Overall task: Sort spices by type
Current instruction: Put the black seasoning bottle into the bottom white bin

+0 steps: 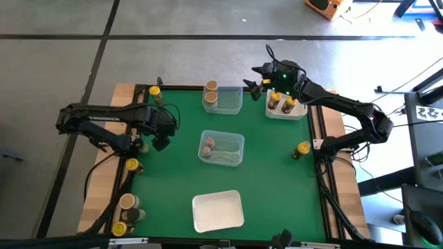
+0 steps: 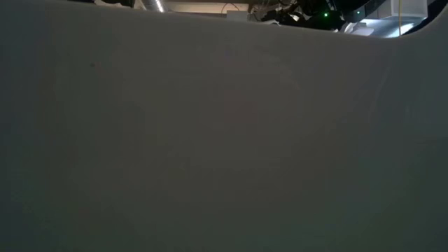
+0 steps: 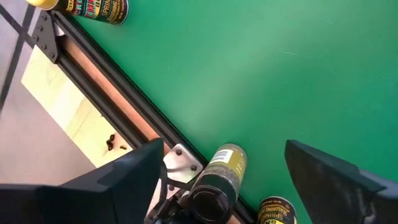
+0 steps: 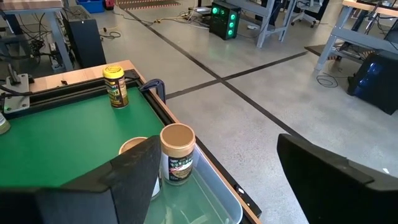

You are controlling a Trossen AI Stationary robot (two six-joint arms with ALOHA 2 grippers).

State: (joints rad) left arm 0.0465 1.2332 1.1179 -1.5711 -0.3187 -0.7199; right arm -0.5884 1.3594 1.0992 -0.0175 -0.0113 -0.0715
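Note:
My left gripper [image 1: 162,135] hangs open over the table's left edge, pointing steeply down. Below its spread fingers [image 3: 224,152] stands a dark-capped spice jar [image 3: 219,180] [image 1: 142,145], untouched, with a yellow-topped jar [image 3: 277,211] [image 1: 131,164] beside it. Another yellow-topped jar [image 1: 156,92] [image 3: 93,9] stands at the far left corner. My right gripper [image 1: 259,84] [image 4: 217,152] is open, roughly level, at the far edge just right of a clear tray [image 1: 232,104] that holds tan-topped jars [image 4: 177,152] [image 1: 210,87]. Neither gripper holds anything.
A white tray [image 1: 299,113] at the far right holds two jars. A clear tray [image 1: 234,144] sits mid-table and a white tray [image 1: 218,211] near the front; its wall [image 2: 224,140] blocks the low view. Jars stand at the near left [image 1: 127,202], and one midway along the right [image 1: 302,149] edge.

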